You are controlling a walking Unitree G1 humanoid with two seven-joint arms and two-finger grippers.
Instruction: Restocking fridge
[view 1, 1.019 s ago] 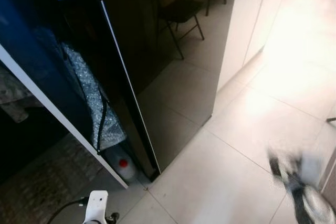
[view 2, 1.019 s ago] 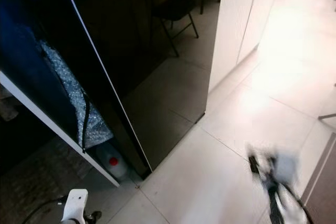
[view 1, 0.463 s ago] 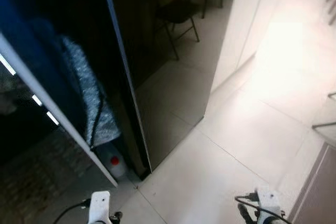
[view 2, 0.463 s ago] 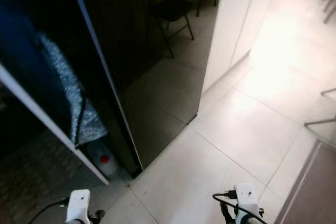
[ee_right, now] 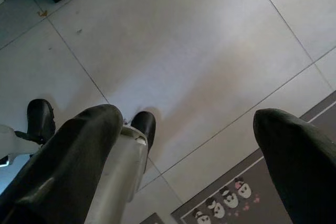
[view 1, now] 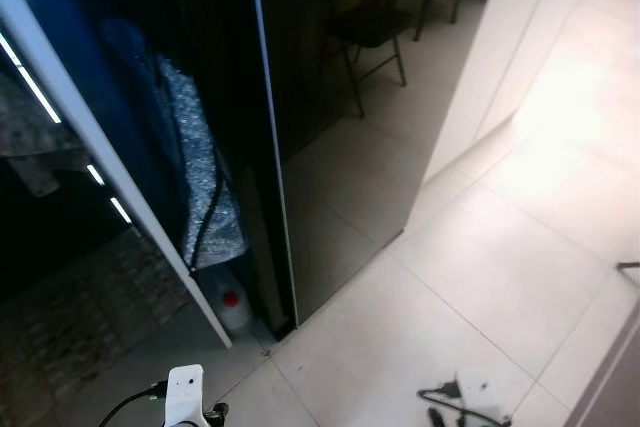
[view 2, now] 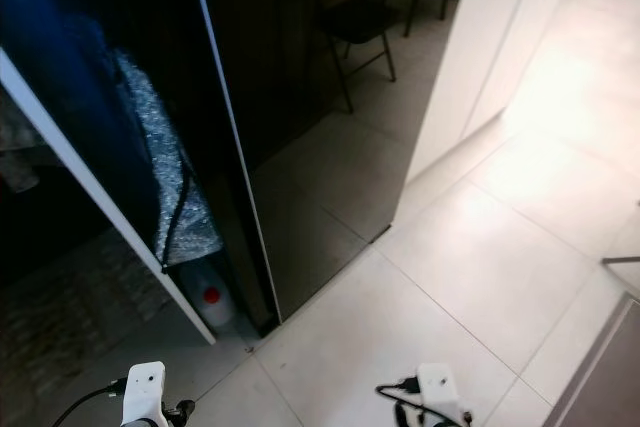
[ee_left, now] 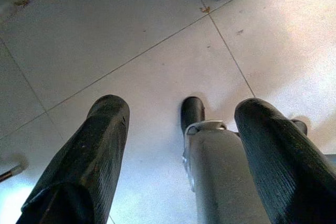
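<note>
Both arms hang low over pale floor tiles, facing a tall black fridge.

The left gripper points down, its fingers spread apart and empty; beyond its tips lies a tile seam and the fridge's bottom corner. The right gripper also hangs with fingers wide apart, a grey mat with small panda figures near one tip. A red-capped plastic jug sits beside the fridge's foot. No readable writing.

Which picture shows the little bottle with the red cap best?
The right eye view: the bottle stands in plain sight on the floor beside the black fridge, red cap showing. The left eye view shows it too, partly tucked behind the white panel edge.
</note>
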